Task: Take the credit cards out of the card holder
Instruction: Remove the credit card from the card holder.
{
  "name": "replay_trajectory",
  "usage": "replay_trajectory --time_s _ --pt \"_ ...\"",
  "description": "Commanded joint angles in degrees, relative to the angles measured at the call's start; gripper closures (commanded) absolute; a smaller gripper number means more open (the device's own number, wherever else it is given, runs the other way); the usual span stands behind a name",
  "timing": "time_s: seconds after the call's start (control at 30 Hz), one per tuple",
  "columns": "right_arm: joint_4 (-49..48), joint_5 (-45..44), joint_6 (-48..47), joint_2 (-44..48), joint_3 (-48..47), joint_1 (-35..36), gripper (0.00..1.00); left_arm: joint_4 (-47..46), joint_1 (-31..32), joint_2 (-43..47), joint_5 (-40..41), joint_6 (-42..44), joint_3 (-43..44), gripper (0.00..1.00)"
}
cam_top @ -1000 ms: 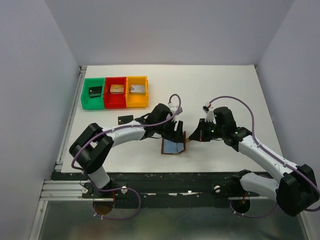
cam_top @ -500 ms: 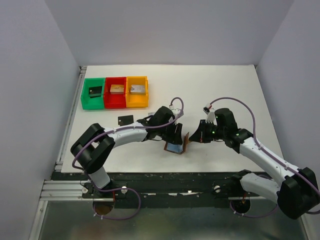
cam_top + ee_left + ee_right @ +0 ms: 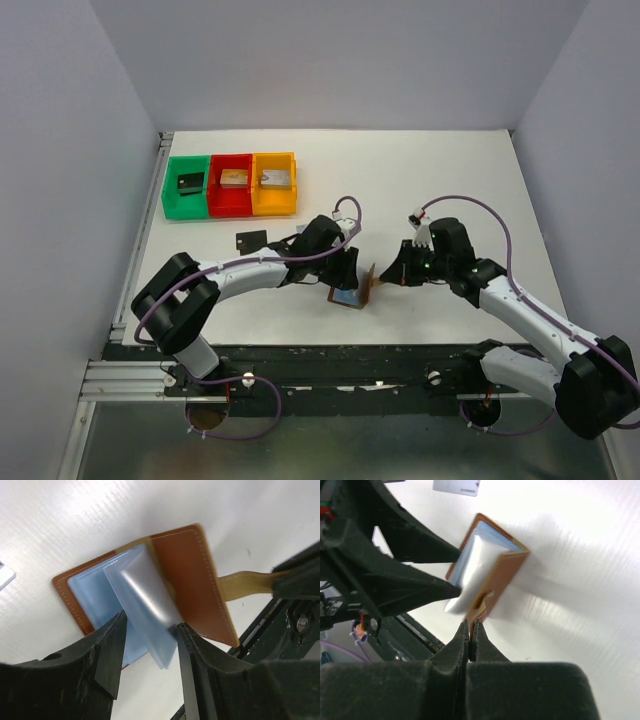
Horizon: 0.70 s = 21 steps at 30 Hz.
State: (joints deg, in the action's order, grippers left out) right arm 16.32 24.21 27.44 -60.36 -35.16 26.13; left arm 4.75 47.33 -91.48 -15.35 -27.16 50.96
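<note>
While the row of bins (image 3: pixel 230 210) sits at the far left and one black card (image 3: pixel 251 240) lies loose on the table just below it, my work is nearer the middle. The left gripper (image 3: pixel 150 632) hangs over the card holder (image 3: pixel 192 575) with its jaws partly spread, one finger on each side of a frosted plastic sleeve (image 3: pixel 145 600) that stands up from the pale blue lining. Nothing is pinched there yet. The holder rests on the table between the two arms, with its brown cover tipped up on the right side. Further right, the right gripper (image 3: pixel 470 629) is pressed together on the tan closure strap (image 3: pixel 245 582) and pulls the cover open by it. To do this step well, I would hold the strap taut so the holder cannot skid. Then I would close the left fingers low on whatever card sits in that sleeve (I can't tell from here whether one does) and draw it straight out along the pocket, not sideways. Compared with a second ago, the left jaws have narrowed, the arm has eased a little to the left, and the cover stands steeper, so less blue lining shows from above.
</note>
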Motion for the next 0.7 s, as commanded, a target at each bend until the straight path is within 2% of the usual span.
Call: replay_trajectory --time_s 0.0,0.27,0.37,0.5,0.6,0.67 --pt "0.5 -6.8 1.4 -0.2 2.7 -0.4 1.0 -1.6 2.5 -3.3 -7.0 4.4 5.2 0.44" --pt "0.6 -12.8 3.9 -3.4 5.0 -0.3 1.0 4.1 7.3 -10.5 -12.6 10.5 15.4 0.42" --pt "0.3 -13.3 4.3 -4.2 5.7 -0.3 1.0 6.1 8.0 -11.4 -11.5 11.2 16.8 0.41" --pt "0.6 -14.1 4.1 -3.3 5.7 -0.3 1.0 2.3 7.0 -3.4 -0.9 7.5 9.9 0.36" --pt "1.3 -14.3 3.4 -2.7 5.5 -0.3 1.0 -0.8 4.2 3.4 6.8 1.5 2.3 0.27" --pt "1.4 -14.0 3.1 -2.7 5.1 -0.4 1.0 -2.5 2.0 6.9 8.8 -1.5 -2.4 0.2"
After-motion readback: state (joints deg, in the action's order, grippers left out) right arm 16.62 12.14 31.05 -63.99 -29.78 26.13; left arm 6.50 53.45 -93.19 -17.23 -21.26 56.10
